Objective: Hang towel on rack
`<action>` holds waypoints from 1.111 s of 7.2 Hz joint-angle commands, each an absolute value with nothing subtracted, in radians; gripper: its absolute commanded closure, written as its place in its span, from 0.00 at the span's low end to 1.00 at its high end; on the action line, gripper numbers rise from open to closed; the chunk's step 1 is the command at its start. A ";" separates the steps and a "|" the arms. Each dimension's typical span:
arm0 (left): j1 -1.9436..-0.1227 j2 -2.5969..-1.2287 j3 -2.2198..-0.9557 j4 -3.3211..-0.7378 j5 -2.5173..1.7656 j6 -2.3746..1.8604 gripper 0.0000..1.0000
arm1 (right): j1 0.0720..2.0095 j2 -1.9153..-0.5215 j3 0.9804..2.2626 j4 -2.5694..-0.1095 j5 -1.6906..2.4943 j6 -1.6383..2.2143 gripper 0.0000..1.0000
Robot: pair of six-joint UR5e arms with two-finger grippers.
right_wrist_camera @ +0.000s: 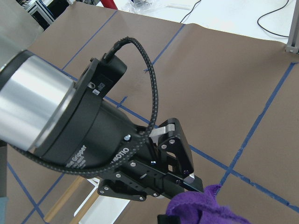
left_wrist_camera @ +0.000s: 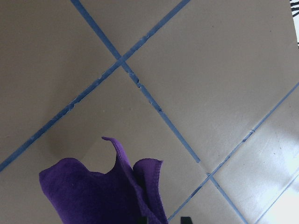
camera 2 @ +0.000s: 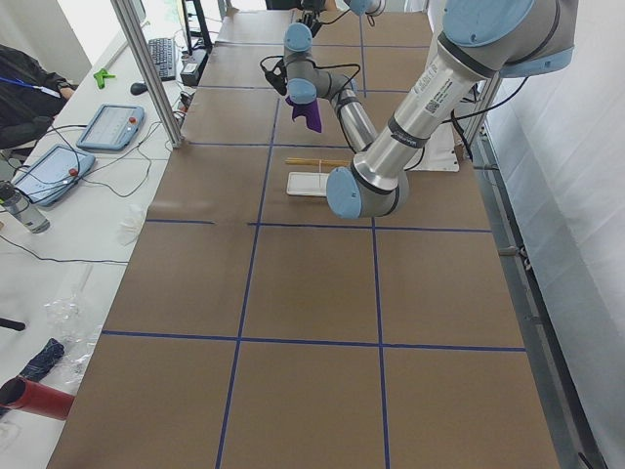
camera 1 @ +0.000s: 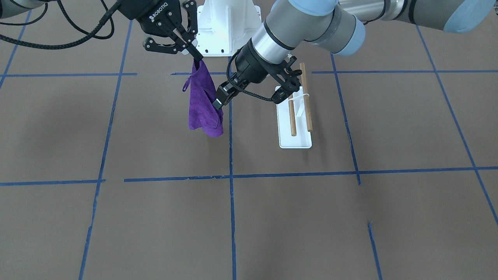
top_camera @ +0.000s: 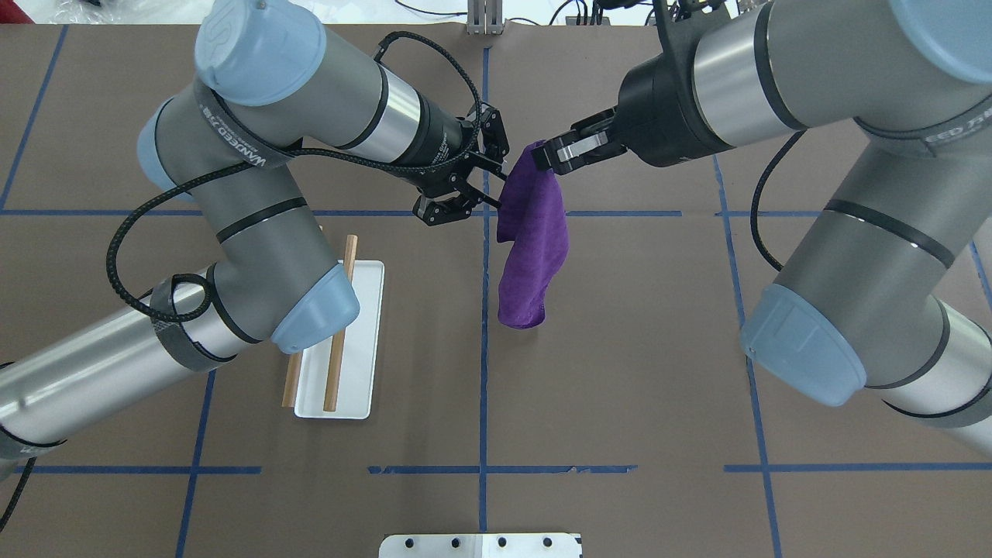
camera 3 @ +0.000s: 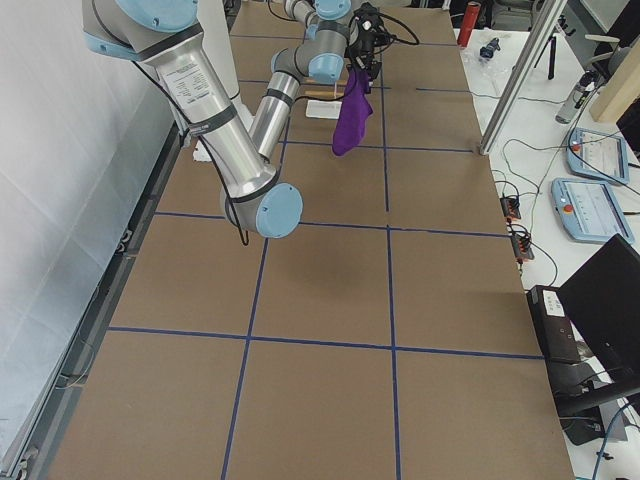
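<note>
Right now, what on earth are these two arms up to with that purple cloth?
The right gripper pinches the purple towel by its top, so it dangles above the table. The left gripper sits at the towel's side edge; whether it has gripped is unclear. The rack stands nearby with both dowels bare, so nothing is hung yet.

White pedestal [camera 1: 229, 31], blue tape grid [camera 1: 232, 217], tablet [camera 2: 105, 127]

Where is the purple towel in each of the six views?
Front-facing: purple towel left of centre, upper half.
Overhead: near centre, upper half.
Exterior left: top centre, far and small.
Exterior right: top centre.
Left wrist: bottom left.
Right wrist: bottom right corner.
Shared landmark: the rack, absent only from the left wrist view.
</note>
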State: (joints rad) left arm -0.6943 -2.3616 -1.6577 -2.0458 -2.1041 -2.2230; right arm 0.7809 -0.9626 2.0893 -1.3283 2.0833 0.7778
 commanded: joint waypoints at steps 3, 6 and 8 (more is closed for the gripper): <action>-0.689 -2.359 -1.660 -2.045 -2.105 -2.221 0.66 | 0.779 -0.954 2.086 -1.328 2.083 0.792 1.00; -0.690 -2.352 -1.667 -2.043 -2.105 -2.220 1.00 | 0.781 -0.956 2.085 -1.328 2.083 0.790 1.00; -0.696 -2.352 -1.667 -2.042 -2.103 -2.218 1.00 | 0.782 -0.966 2.076 -1.336 2.091 0.790 0.87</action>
State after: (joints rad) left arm -0.6920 -2.3520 -1.6668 -2.0423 -2.1036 -2.2188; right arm 0.7818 -0.9601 2.0813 -1.3301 2.0855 0.7852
